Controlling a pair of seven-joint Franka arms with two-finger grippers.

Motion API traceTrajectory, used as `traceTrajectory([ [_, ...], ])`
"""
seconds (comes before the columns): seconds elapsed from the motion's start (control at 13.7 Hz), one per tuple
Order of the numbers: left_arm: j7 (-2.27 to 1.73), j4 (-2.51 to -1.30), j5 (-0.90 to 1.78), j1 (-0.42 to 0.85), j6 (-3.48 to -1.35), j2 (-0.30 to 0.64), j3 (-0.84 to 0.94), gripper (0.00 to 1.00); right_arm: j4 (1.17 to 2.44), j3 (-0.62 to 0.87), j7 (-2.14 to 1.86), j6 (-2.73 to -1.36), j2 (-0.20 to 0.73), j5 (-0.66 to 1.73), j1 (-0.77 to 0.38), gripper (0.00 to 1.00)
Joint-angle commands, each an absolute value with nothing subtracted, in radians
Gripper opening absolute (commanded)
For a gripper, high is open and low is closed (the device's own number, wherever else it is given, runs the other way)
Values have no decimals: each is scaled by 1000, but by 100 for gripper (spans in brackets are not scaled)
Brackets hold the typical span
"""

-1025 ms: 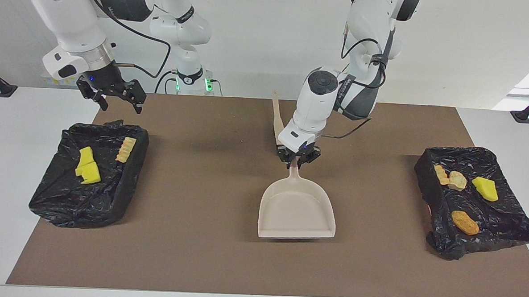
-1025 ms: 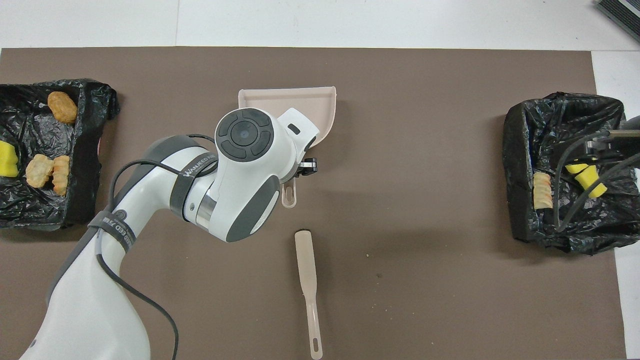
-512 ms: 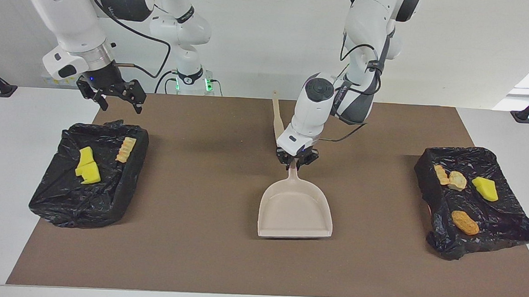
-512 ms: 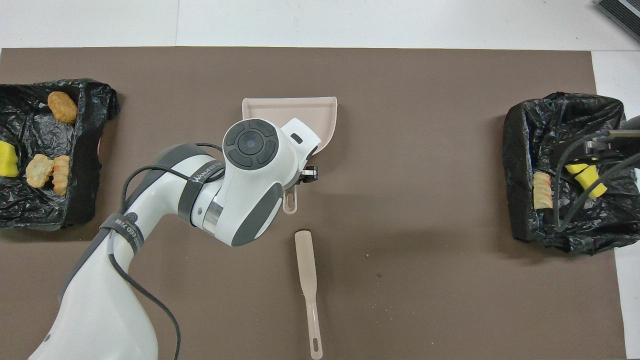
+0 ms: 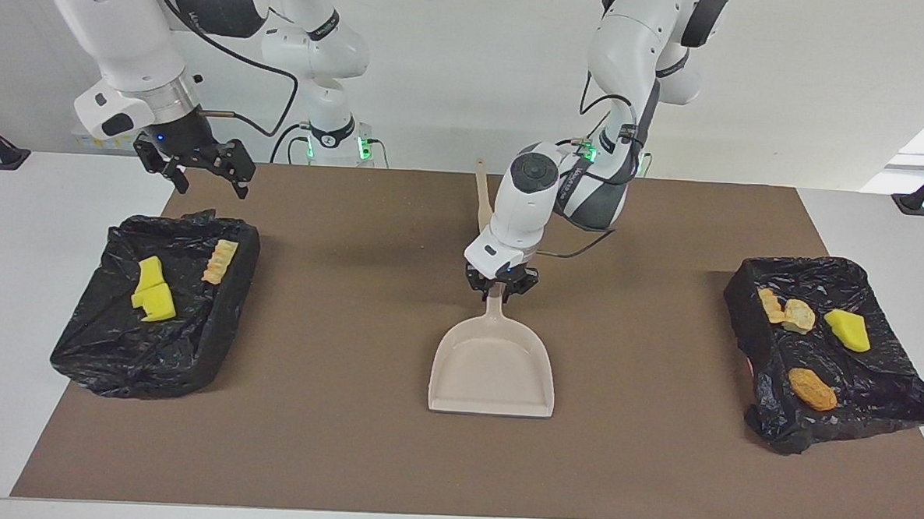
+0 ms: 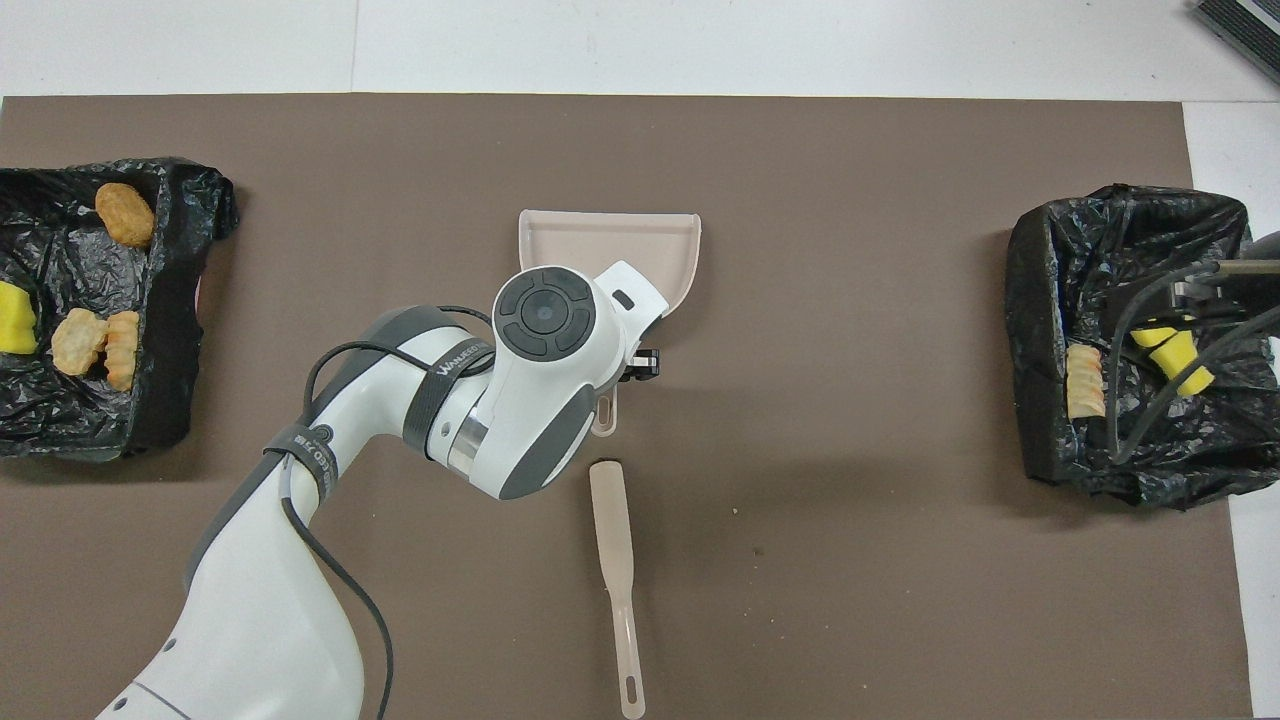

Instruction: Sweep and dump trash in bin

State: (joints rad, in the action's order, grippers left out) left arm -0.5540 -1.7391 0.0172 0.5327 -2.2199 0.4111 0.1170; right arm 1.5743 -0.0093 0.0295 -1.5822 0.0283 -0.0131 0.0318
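Well, toward the right arm's end of the table from the dustpan [image 5: 492,370], and well apart from it, we saw a bin lined with a black bag [image 5: 114,361]. In it lay part of the trash: two yellow sponge chunks [image 5: 155,289] touching each other and a ridged pastry [image 5: 220,261] near them. The right gripper [image 5: 193,171] hung in the air over that bin, its pincer spread wide and holding nothing.

In the middle of the brown mat [image 5: 345,441] the dustpan lay flat, its mouth turned away from the robots. The left gripper [image 5: 500,288] stood low at the dustpan's handle, the handle running up between its jaws. We could not tell whether it pinched the handle or stood loose around it. The brush [image 6: 612,520] lay on the mat nearer to the robots than the dustpan, just past the handle's tip and not touching it.

Toward the left arm's end from the dustpan, again well apart, sat a second bagged bin [image 5: 813,439]. It held the other trash: two pale pastries [image 5: 787,311] side by side, a yellow sponge wedge [image 5: 847,329] beside them, and a brown pastry [image 5: 813,388] on its own.
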Motion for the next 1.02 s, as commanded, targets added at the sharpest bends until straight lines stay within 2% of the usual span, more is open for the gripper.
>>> traceTrajectory([
  [0.0,-538,-1735,31,526,-2217,390,106,100,1597,-8,38,-1591,11,2,35,100],
  [0.37,-538,-1736,15,483,-2108,267,89,100,1597,-6,38,-1589,11,2,35,100],
  [0.95,-307,-1732,8,287,-1863,51,78,100,1595,-8,38,-1589,11,2,37,100],
])
